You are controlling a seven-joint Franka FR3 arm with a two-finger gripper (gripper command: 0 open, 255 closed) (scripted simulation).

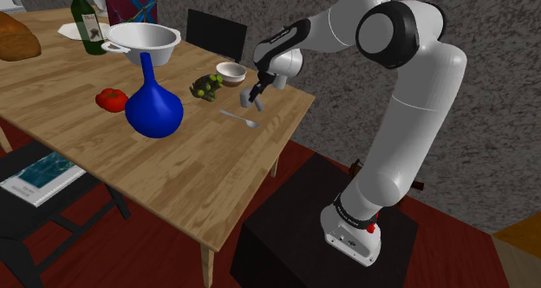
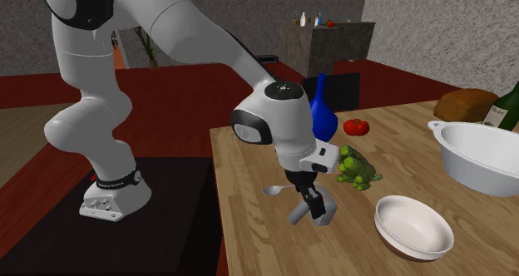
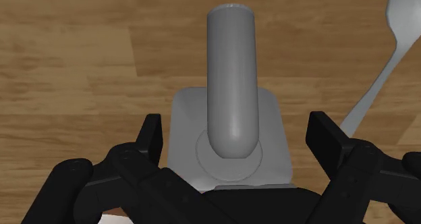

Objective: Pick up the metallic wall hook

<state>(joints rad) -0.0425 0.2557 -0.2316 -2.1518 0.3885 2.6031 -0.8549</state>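
The metallic wall hook point(image 3: 229, 74) is a grey square plate with a rounded peg, and it sits by the wooden table's point(image 1: 173, 165) near edge. My black gripper point(image 3: 237, 136) is lowered over it, open. One finger stands on each side of the plate, with a narrow gap on both sides. In the shoulder view the gripper point(image 1: 255, 97) hangs just over the hook point(image 1: 258, 105), beside a white bowl. The second exterior view shows the gripper point(image 2: 309, 206) straddling the hook point(image 2: 327, 213) at table level.
A spoon point(image 1: 238, 117) lies right beside the hook. Close by are a white bowl point(image 2: 413, 226) and a green lumpy object point(image 2: 358, 170). Farther along the table are a blue vase point(image 1: 153, 104), a tomato point(image 1: 111, 99), a white pot point(image 1: 143, 42) and a bottle point(image 1: 85, 22).
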